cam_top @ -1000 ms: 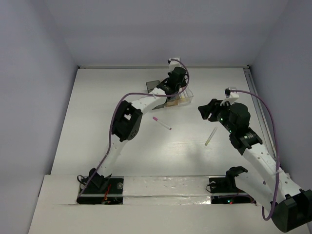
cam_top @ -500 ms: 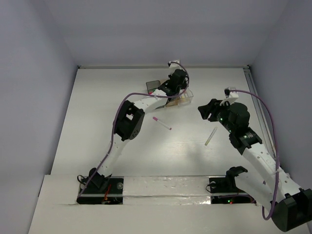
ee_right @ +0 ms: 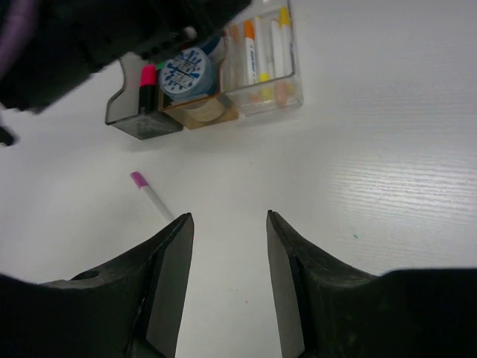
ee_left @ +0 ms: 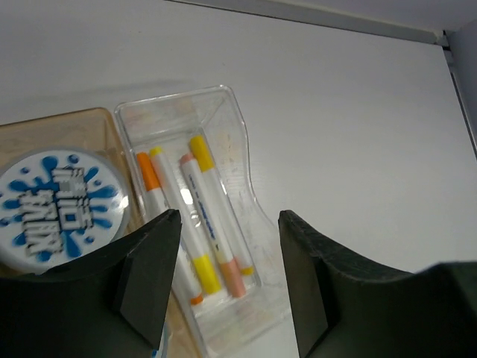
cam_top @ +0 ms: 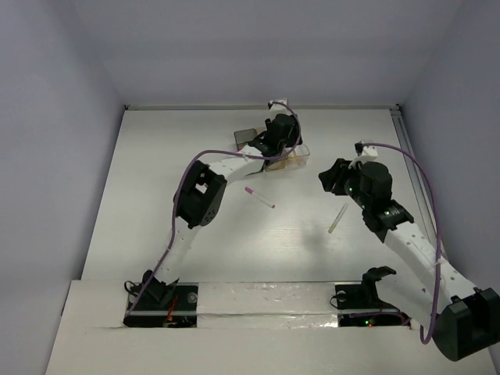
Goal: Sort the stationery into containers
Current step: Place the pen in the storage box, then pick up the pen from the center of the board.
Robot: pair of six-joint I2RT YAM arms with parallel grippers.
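Item 1, containers. I find the three joined bins at the 12 o'clock end of the table [cam_top: 156, 234] in the top view. The clear bin [ee_left: 237, 142] sits at the 3 o'clock end of the row. The amber bin [ee_left: 74, 119] is in the middle and the dark grey bin [ee_right: 138, 119] is at the 9 o'clock end.

Item 2, contents. The clear bin holds several white pens [ee_left: 212, 216] lying side by side, with orange, yellow and peach caps. A blue-white tape roll [ee_left: 59, 209] lies flat in the amber bin. The grey bin shows a pink item [ee_right: 148, 76], and I cannot tell what kind it is.

Item 3, loose stock. A magenta-capped pen [cam_top: 259, 197] lies on the table at 6 o'clock from the bins, apart from them. A second pen [cam_top: 337, 219] lies at about 4 o'clock from the bins, and its cap colour is unclear to me.

Item 4, claws. The left gripper [ee_left: 227, 224] hangs over the clear bin with its fingers spread moderately wide and nothing between them. The right gripper [ee_right: 228, 220] hovers above bare table at 12 o'clock from the second pen. Its fingers also stand apart and empty.
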